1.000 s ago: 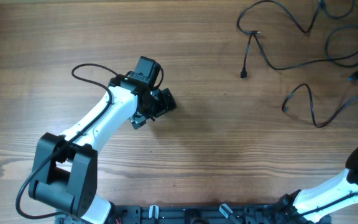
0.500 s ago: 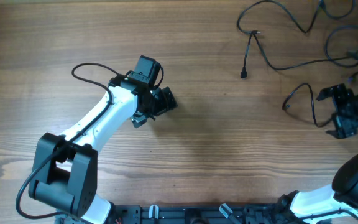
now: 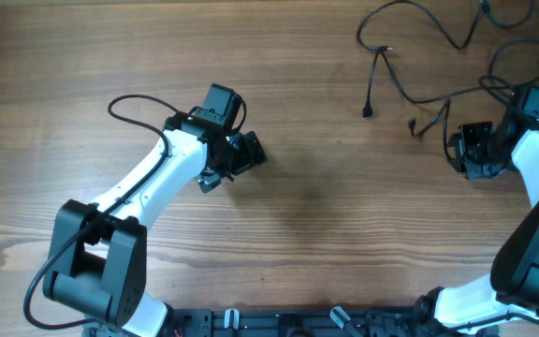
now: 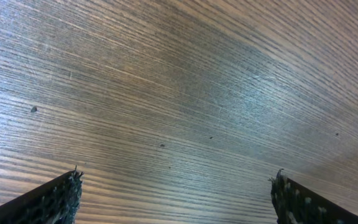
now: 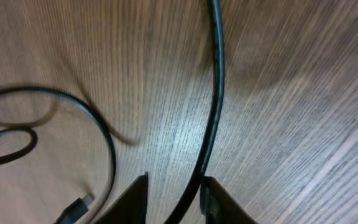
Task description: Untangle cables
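Note:
Several thin black cables [image 3: 419, 98] lie as loose wavy strands at the table's far right, one ending in a small plug [image 3: 368, 111]. My right gripper [image 3: 471, 150] sits among them. In the right wrist view its jaws [image 5: 175, 177] stand narrow, with one cable [image 5: 216, 93] running between them against the right finger. A second strand [image 5: 107, 143] curls to the left and ends in a plug [image 5: 73, 211]. My left gripper [image 3: 251, 154] rests near the table's middle, away from every cable. It is open [image 4: 178, 177] over bare wood.
The left arm's own thick black wire [image 3: 129, 101] loops behind it. The wooden table [image 3: 344, 215] runs between the two grippers. Cable strands run off the top right edge of the overhead view.
My right gripper has swung in from the right edge, down and to the left into the cables, and its jaws have narrowed round one strand. That strand's loop end shifted up-left. The left arm stayed put.

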